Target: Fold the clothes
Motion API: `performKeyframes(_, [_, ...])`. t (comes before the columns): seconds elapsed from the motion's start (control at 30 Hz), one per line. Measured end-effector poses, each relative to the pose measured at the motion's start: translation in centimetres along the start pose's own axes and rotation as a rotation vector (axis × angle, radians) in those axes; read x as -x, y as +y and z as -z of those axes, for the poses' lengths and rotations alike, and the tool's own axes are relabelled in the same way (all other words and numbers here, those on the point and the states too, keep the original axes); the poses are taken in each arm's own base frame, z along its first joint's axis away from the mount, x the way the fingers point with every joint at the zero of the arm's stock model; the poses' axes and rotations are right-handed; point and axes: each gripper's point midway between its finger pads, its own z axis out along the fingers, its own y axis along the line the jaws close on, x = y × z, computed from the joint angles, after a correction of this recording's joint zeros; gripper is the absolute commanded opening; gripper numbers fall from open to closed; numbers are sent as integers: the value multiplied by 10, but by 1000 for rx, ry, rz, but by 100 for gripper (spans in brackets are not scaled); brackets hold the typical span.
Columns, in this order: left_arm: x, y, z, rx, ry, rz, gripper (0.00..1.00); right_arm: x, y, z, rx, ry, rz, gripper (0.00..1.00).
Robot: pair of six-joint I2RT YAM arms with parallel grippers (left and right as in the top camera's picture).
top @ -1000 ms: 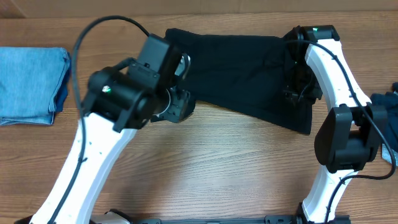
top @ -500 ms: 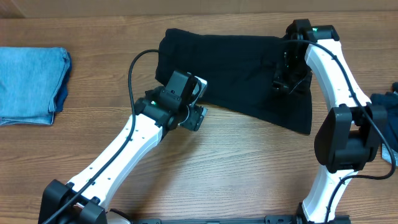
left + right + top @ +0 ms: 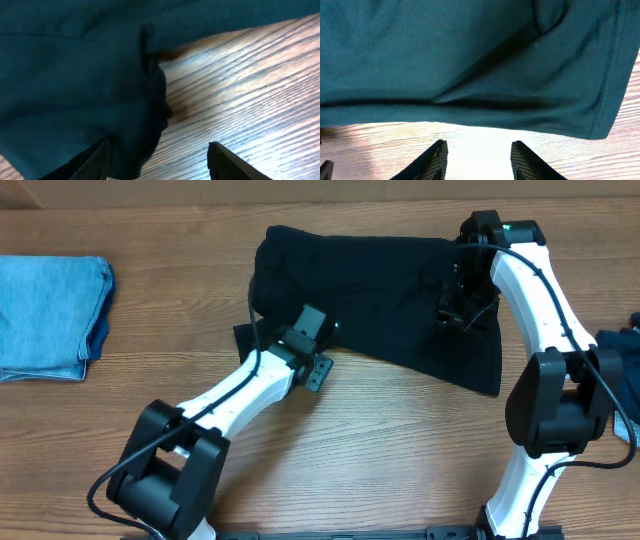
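Clothes point(image 3: 400, 300): three garments on the wooden table point(image 3: 380, 460).
Black T-shirt point(image 3: 370, 280): plain, matte and soft, far wider than either gripper; it looks dark teal in both wrist views.
Shirt position: far centre of the table, between the two arms.
Shirt shape: a broad, flattened band with shallow wrinkles. Its far edge runs roughly straight, and its near edge slants from the left down to a corner at the near right.
Shirt left end: a small dark flap pokes out beside the left arm. The left wrist view shows a rumpled lump of cloth with a seam, lying on the wood.
Shirt right end: the right wrist view shows a stitched hem down the side, a long crease across, and one layer lapping another.
Light blue denim point(image 3: 50, 310): folded, at the far left edge, well apart from the shirt.
Dark navy garment point(image 3: 622, 345): at the right edge, only partly in view.
Left gripper point(image 3: 318, 362): at the shirt's near-left edge, jaws apart. Loose cloth droops into the gap beside one finger point(image 3: 97, 160) and is not pinched.
Right gripper point(image 3: 452, 310): over the shirt's right part, jaws apart and holding nothing. Bare wood shows between its fingers point(image 3: 434, 159), and the hem lies just beyond them.
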Motion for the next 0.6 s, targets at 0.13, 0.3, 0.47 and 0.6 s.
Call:
performKeyframes(0.13, [4,-1,1,18,-18,-7,64,0,0,0,2,1,5,44])
performKeyframes(0.3, [9,9,1,78,-40,0,54,0,1,0,3,2,6,44])
performKeyframes(0.47, [23,17,3,122,-95,15,54,-1,1,0,6,3,9,44])
performKeyframes(0.6, [31,19,4,134,-131,24,60,-1,1,0,5,6,10,44])
